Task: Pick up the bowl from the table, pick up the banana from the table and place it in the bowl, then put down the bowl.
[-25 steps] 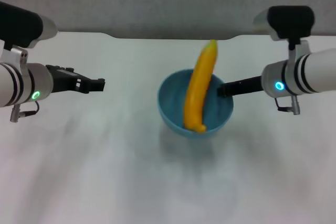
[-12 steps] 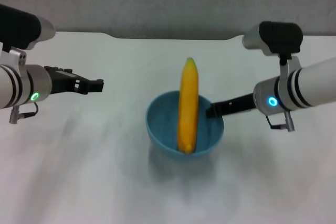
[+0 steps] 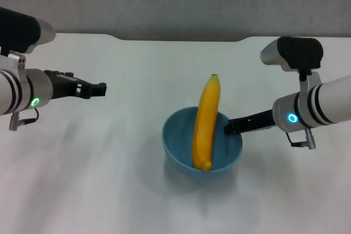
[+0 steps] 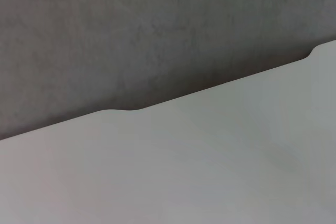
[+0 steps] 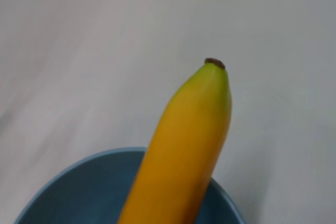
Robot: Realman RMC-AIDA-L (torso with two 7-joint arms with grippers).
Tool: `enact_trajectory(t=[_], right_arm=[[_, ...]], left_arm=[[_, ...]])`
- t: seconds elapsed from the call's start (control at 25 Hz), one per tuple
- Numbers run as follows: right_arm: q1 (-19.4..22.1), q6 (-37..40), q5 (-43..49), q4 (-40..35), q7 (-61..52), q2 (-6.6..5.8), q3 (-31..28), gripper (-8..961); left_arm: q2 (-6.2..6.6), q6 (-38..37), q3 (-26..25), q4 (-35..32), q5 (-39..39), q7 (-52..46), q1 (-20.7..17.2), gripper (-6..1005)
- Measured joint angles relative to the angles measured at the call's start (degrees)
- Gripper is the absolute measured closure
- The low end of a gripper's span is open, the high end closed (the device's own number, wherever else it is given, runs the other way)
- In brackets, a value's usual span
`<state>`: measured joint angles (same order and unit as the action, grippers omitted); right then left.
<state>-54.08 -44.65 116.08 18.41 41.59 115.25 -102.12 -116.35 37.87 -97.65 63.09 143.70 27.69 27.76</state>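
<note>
Glossy smooth bowl [image 3: 175, 149], smooth-skinned banana [image 3: 205, 124], matt white table [image 3: 109, 179]

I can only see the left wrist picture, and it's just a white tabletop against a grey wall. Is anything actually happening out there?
Observer: Yes. The head view shows a light-blue bowl near the middle of the table.
Operator: Is anything in it?
Observer: A banana leans in it, with its lower end inside and its greenish tip poking out past the far rim.
Operator: So what's holding the bowl?
Observer: The right tool grips the bowl's rim on the robot's right side. The left tool hovers far off to the left, holding nothing.
</note>
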Motion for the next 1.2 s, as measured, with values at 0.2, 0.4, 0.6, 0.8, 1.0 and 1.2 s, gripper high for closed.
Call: enact_trajectory(t=[0.2,0.4,0.6,0.8,1.0,1.2], right_arm=[[0.2,1.32,0.2,-0.04,0.07,0.13,0.0,871],[0.5,1.46,0.42,0.08,0.18,0.15,0.09,843],[2.06,2.47,0.0,1.9,2.35,0.3,0.09,816],[4.98,1.91,-0.15,7.08,5.22,0.51,0.51,648],[11.5,2.21,-5.28,16.51,7.35,0.46,4.77,419],[23.47,2.72,-13.37,30.49,14.29,0.17,5.44,258]], left_arm=[[-0.06,-0.35,0.19,-0.43,0.03,-0.01,0.01,93],[-0.09,-0.36,0.06,-0.81,0.06,-0.01,0.01,93],[-0.04,-0.48,-0.25,-1.05,0.09,-0.01,-0.43,94],[-0.02,-1.02,-0.06,-1.14,0.09,-0.01,-0.7,94],[-0.04,-3.1,0.25,-1.73,-0.02,0.22,-1.71,94],[-0.13,-6.24,1.3,-1.13,-2.93,0.34,-4.03,94]])
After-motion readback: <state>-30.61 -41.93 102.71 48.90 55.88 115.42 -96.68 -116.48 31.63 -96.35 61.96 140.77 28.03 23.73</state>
